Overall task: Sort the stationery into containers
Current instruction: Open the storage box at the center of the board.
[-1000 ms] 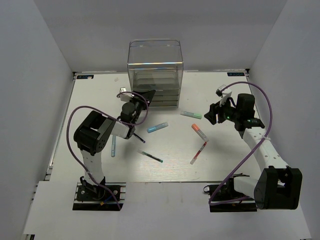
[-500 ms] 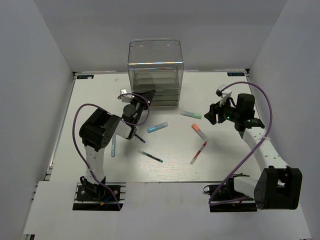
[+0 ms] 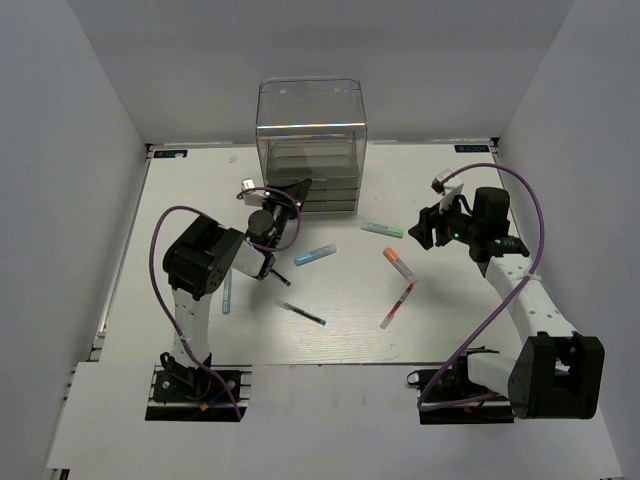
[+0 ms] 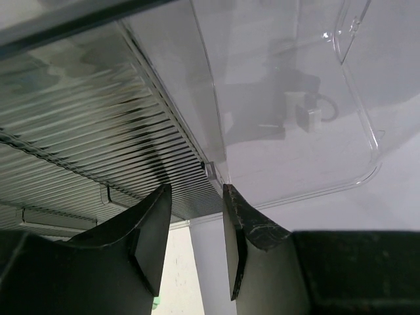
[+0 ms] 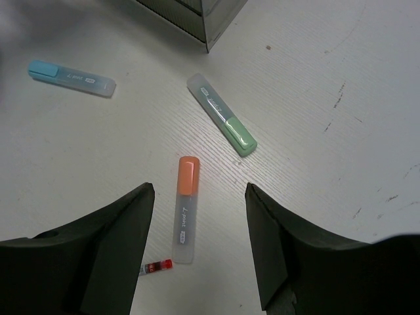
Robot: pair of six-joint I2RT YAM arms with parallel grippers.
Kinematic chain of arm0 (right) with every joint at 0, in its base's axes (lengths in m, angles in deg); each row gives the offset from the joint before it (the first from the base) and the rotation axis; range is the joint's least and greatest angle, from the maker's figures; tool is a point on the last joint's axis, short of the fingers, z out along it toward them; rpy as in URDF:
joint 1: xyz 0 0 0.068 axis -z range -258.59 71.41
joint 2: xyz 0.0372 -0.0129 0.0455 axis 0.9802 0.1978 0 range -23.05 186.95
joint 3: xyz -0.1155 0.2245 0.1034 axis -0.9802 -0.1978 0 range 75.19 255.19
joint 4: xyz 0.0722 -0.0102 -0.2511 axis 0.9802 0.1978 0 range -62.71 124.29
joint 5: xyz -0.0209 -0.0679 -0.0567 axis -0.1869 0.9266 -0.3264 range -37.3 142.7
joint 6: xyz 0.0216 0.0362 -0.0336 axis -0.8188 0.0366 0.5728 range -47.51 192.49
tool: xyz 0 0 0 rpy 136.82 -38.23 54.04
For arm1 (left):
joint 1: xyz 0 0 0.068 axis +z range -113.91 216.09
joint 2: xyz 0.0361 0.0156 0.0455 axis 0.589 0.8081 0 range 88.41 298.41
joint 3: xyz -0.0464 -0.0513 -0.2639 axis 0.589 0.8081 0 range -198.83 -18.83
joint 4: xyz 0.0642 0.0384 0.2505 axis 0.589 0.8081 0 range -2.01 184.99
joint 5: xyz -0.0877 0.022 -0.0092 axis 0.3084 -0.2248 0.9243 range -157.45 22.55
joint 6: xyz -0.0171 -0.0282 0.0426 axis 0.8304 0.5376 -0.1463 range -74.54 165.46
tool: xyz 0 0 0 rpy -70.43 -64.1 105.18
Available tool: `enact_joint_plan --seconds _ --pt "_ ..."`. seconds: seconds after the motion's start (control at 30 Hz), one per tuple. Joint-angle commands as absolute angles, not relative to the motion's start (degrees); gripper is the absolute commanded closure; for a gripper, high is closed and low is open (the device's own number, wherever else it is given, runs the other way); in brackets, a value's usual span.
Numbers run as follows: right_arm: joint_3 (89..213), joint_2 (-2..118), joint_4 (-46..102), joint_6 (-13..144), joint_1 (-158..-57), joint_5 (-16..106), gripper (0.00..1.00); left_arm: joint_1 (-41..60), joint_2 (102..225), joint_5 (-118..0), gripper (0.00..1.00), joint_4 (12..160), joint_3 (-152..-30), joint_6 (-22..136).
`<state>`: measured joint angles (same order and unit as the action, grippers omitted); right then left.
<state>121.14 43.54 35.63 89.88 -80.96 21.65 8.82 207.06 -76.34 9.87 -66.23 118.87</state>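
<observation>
White counter (image 3: 350,340); right hand (image 5: 198,189) open near the orange marker (image 5: 186,210), left hand (image 4: 195,190) open at the cabinet (image 4: 282,79). Marker looks light, slick plastic, so I'd pinch mid-barrel.

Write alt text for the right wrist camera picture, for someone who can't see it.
The right gripper, jaws wide open, hangs above an orange marker lying on the white table. Beyond it lie a mint green marker and a light blue marker, with a corner of the clear drawer cabinet at the top edge.
</observation>
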Motion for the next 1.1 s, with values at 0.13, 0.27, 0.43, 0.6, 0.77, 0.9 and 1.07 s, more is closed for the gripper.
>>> enact_joint_plan --seconds 0.13,0.27,0.43,0.6,0.77,0.9,1.07 --pt "120.7 42.9 32.8 90.4 -81.0 21.0 0.36 8.8 208.0 -81.2 0.58 -0.3 -67.3 118.9" --pt "120.9 43.0 32.9 90.6 -81.0 20.9 0.36 8.8 208.0 -81.8 0.61 -1.0 -67.3 119.5" --pt "120.7 43.0 32.9 90.6 -81.0 20.8 0.36 8.8 208.5 -81.8 0.64 -2.8 -67.9 119.5" --pt "120.8 43.1 32.8 90.5 -80.8 20.8 0.36 8.8 208.6 -82.3 0.72 -3.9 -68.4 119.5" --pt "120.8 43.1 33.0 90.8 -81.0 20.9 0.36 8.8 209.7 -82.3 0.82 -6.0 -68.4 119.5" --pt "120.6 42.8 33.1 90.7 -81.0 20.8 0.36 8.8 209.7 -82.3 0.9 -8.0 -68.4 119.5" --pt "120.6 43.0 33.2 90.7 -81.0 20.7 0.36 8.8 209.1 -81.8 0.94 -8.6 -67.9 119.5"
